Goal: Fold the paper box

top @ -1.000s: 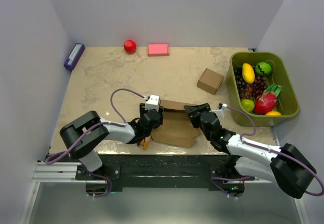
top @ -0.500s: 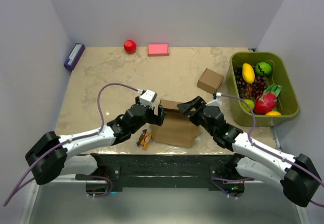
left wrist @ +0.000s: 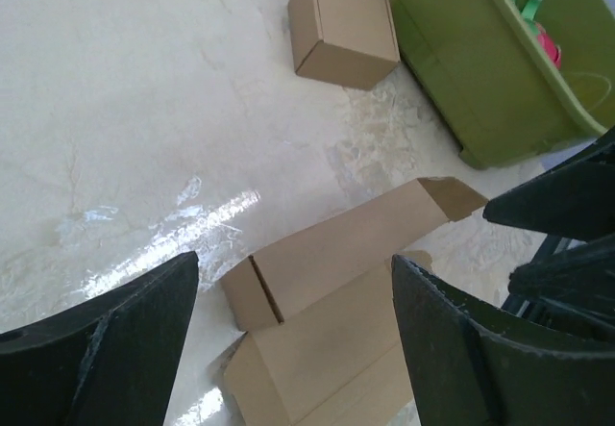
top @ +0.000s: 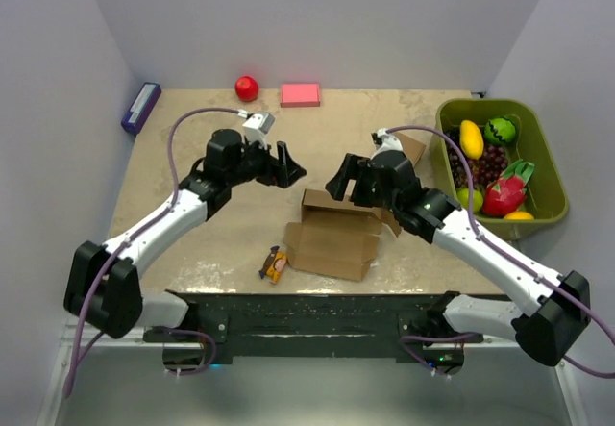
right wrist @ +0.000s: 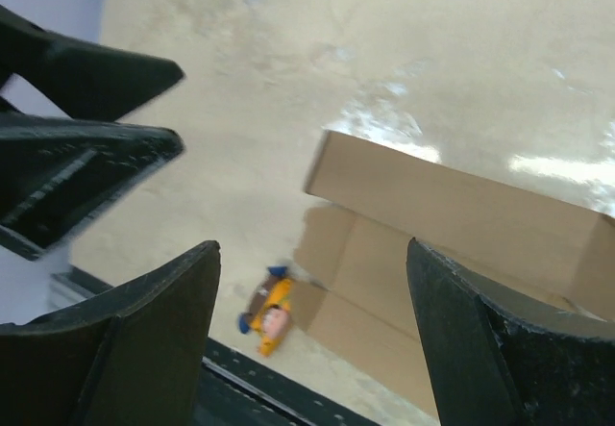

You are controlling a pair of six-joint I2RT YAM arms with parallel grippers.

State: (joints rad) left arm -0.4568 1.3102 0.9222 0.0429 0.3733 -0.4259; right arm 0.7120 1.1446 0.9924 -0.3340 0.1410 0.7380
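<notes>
The paper box [top: 332, 248] lies near the table's front edge as a brown cardboard sheet, with one long wall standing up along its far side. The left wrist view shows the box [left wrist: 336, 253] below and between my fingers. In the right wrist view the box [right wrist: 452, 205] is seen from the other side. My left gripper [top: 286, 166] hovers open, up and to the left of the box, holding nothing. My right gripper [top: 344, 178] hovers open just behind the raised wall, also holding nothing. Neither gripper touches the cardboard.
A small orange and blue wrapper [top: 275, 263] lies by the box's left corner. A smaller cube-like cardboard box [top: 402, 149] sits behind my right arm. At the right stands a green bin [top: 538, 147] of fruit. A red ball [top: 247, 87], pink block [top: 300, 94] and purple object [top: 140, 107] line the far edge.
Both grippers opened wider, let go of the box and rose away from it toward the far side. The box stays on the table with its far wall up.
</notes>
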